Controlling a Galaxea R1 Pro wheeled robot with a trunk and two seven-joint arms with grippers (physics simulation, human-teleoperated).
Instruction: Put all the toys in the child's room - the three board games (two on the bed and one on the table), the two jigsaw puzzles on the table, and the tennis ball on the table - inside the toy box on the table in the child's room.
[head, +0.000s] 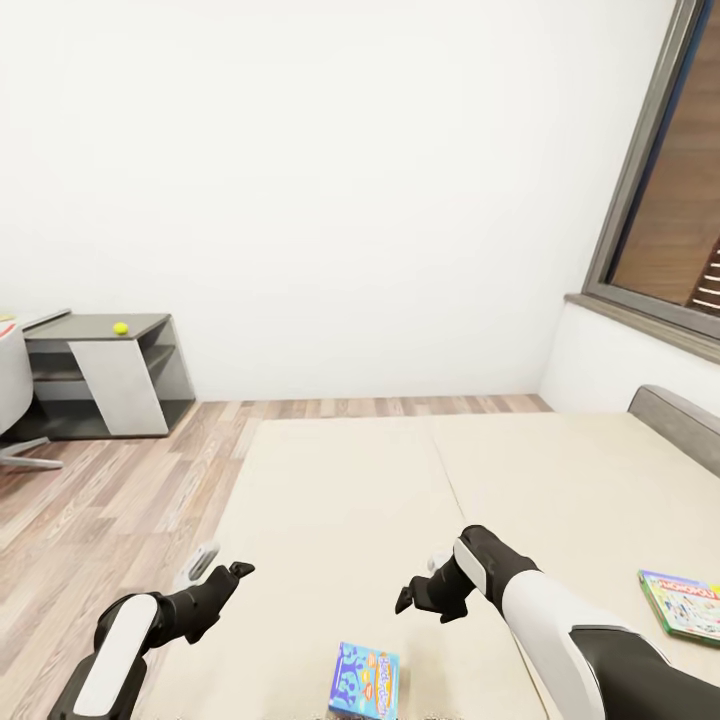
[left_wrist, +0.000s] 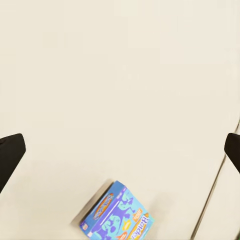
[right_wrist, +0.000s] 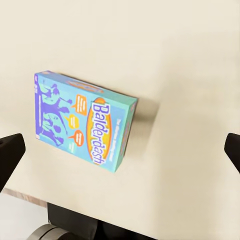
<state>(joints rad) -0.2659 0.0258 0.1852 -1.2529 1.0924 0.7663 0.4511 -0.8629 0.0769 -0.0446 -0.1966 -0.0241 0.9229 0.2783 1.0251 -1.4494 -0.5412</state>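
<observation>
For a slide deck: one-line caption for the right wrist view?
Open right gripper hovering over the blue Balderdash board game lying flat on the beige bed.

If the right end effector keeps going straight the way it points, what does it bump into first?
Probably the blue game box lying on the bed: it sits slightly off-centre ahead of the open right end effector, so the mattress beside it might be touched first. Depth is unclear.

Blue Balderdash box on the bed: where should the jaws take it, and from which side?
Probably from above, closing across the two long edges of the blue Balderdash box. It lies flat, face up, on the bed, so only its thin side walls offer a hold. The right gripper hangs open closest to it; the left gripper is open too.
</observation>
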